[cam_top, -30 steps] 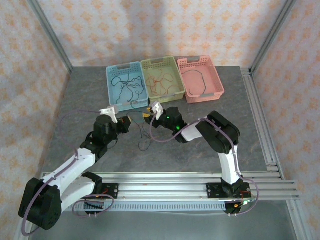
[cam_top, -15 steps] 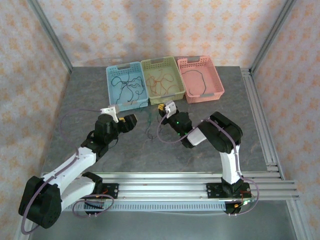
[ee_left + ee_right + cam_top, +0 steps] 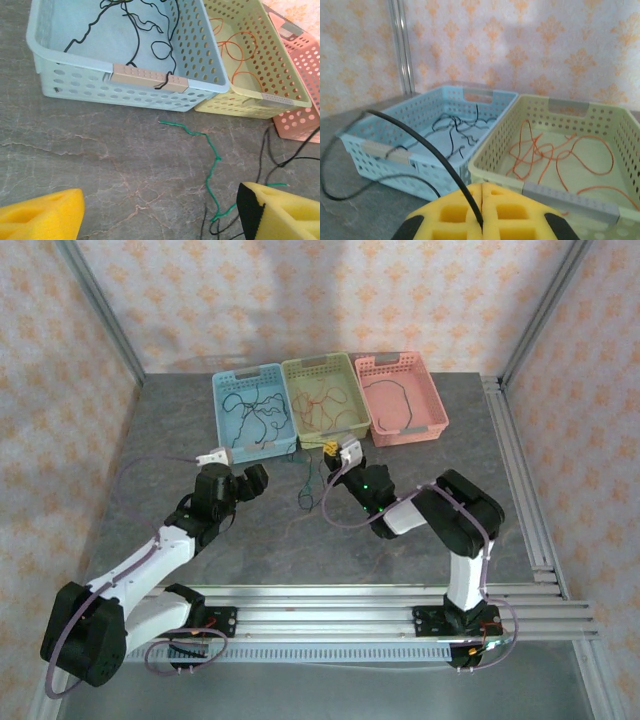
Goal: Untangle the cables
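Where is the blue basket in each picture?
Top view: the blue basket sits at the back, leftmost of three.
Left wrist view: the blue basket is upper left.
Right wrist view: the blue basket is left of middle, behind the right pincer, shut on a black wire.
Shared landmark: the yellow-green basket sits right beside it, on its right, each time.

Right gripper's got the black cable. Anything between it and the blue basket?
Nothing loose that I can see. The right gripper pinches the black cable, and the blue basket sits just ahead and left of it. Only the basket's own near wall stands between, so the cable probably has to go over the rim.
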`<state>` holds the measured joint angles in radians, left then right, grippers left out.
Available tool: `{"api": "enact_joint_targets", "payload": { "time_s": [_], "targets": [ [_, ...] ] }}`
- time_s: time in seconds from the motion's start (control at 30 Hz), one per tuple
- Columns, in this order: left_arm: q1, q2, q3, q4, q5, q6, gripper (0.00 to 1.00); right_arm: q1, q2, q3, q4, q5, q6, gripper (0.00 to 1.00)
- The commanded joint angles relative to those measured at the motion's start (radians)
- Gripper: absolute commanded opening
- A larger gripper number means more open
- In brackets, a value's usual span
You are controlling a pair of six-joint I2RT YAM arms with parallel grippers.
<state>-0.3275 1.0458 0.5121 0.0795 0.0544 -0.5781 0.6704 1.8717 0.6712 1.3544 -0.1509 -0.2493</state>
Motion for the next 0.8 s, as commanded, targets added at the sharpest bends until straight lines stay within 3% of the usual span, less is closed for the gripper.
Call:
{"api": "enact_joint_targets", "payload": {
  "time_s": [0.0,0.13,0.37,0.57,0.77],
  "targets": [
    [-0.002,0.001,0.03,-0.034,-0.048,-0.011,0.81,0.0,-0.132,-0.021,0.052,-0.073,0.053,0.0],
    [-0.001,0.016,0.044,-0.057,-0.066,-0.023,0.81,0.004,-0.301,-0.032,0.04,-0.111,0.113,0.0],
    [0.004,0.042,0.066,-0.089,-0.089,-0.036,0.81,0.034,-0.522,0.132,-0.196,-0.159,0.184,0.0],
    [0.004,0.016,0.048,-0.095,-0.134,-0.05,0.81,0.037,-0.464,0.37,-0.323,-0.158,0.228,0.0],
    [0.005,-0.001,0.044,-0.13,-0.197,-0.08,0.81,0.037,-0.287,0.574,-0.357,-0.118,0.255,0.0]
  ]
}}
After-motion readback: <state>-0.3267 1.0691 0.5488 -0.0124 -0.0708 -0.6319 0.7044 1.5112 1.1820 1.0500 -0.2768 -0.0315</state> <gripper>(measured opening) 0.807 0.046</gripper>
